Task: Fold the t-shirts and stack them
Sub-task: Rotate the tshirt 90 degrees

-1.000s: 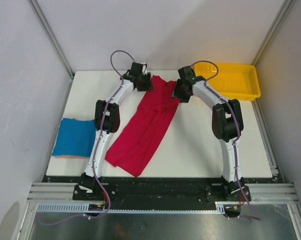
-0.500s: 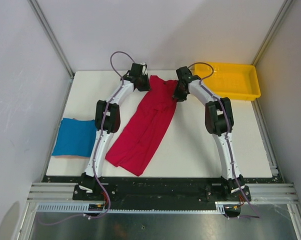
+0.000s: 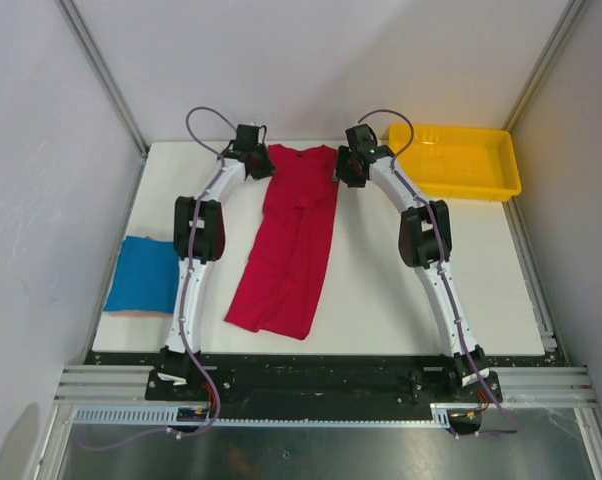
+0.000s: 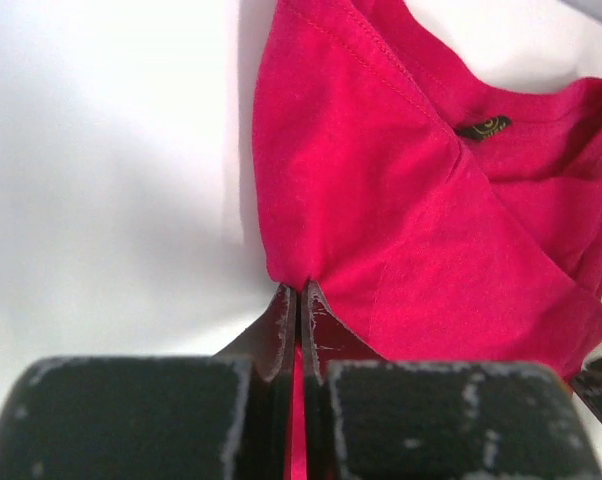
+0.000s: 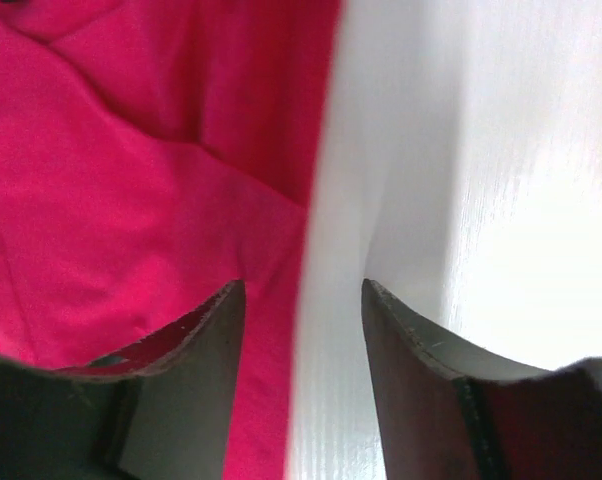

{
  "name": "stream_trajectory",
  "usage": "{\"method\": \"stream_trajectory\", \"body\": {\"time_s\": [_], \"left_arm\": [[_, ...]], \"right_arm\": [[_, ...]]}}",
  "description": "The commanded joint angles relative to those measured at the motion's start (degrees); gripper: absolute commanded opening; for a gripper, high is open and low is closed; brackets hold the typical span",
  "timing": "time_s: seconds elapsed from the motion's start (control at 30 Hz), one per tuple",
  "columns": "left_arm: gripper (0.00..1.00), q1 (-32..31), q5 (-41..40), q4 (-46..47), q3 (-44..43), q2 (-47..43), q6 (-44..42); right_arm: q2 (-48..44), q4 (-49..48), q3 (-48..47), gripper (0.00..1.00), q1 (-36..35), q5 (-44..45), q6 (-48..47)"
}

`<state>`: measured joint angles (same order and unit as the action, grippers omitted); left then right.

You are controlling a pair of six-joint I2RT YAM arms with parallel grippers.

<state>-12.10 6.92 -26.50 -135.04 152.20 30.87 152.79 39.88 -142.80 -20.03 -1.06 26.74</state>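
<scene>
At the surface's (image 3: 381, 280) far edge, with left fingers (image 3: 262, 166) clamped on red shirt (image 3: 291, 240), close parted right fingers (image 3: 340, 169) over its edge.

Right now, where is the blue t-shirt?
In the top view the blue t-shirt lies at the left edge of the table, just outside the left arm, well apart from the red t-shirt.
</scene>
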Motion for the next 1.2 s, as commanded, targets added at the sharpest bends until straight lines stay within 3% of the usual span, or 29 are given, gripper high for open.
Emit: {"method": "stream_trajectory", "body": {"time_s": [0.0,0.1,0.23,0.33,0.43,0.53,0.67,0.8,0.97,1.17], "left_arm": [[0.0,2.82,-10.42,-2.47,2.51,-2.81,2.39],[0.06,3.07,-9.61,-2.14,0.57,-1.87,2.44],[0.4,2.99,-5.6,-1.87,-0.75,-2.21,0.69],[0.64,2.95,-5.14,-1.7,3.56,-8.08,-1.63],[0.73,2.91,-5.46,-1.14,13.14,-18.21,-3.72],[0.74,2.87,-6.49,-0.32,26.58,-29.88,-4.91],[0.64,2.24,-8.53,0.12,49.35,-46.85,-2.33],[0.53,1.37,-9.47,0.34,73.17,-65.05,2.34],[0.47,0.64,-8.93,-0.11,94.54,-88.13,6.57],[0.45,-0.47,-5.6,-3.15,105.57,-102.63,9.88]], "right_arm": [[0.93,-1.82,-2.88,0.59,0.42,2.41,-6.23],[-2.73,-1.56,-0.62,0.65,0.69,2.14,-6.08],[-9.96,-0.69,6.31,0.67,1.01,-0.64,-3.32],[-17.3,-0.21,15.38,0.67,1.33,-3.14,0.27],[-26.86,-3.16,29.95,0.64,1.35,-7.28,4.84],[-38.46,-6.99,45.97,0.61,-0.02,-9.89,8.08],[-51.65,-9.75,66.65,0.49,-3.67,-12.65,12.16],[-62.82,-12.05,81.98,0.45,-11.68,-11.83,17.99],[-72.72,-16.3,94.54,0.45,-22.86,-9.68,27.78],[-72.53,-21.04,98.06,0.47,-34.45,-4.39,36.9]]}}
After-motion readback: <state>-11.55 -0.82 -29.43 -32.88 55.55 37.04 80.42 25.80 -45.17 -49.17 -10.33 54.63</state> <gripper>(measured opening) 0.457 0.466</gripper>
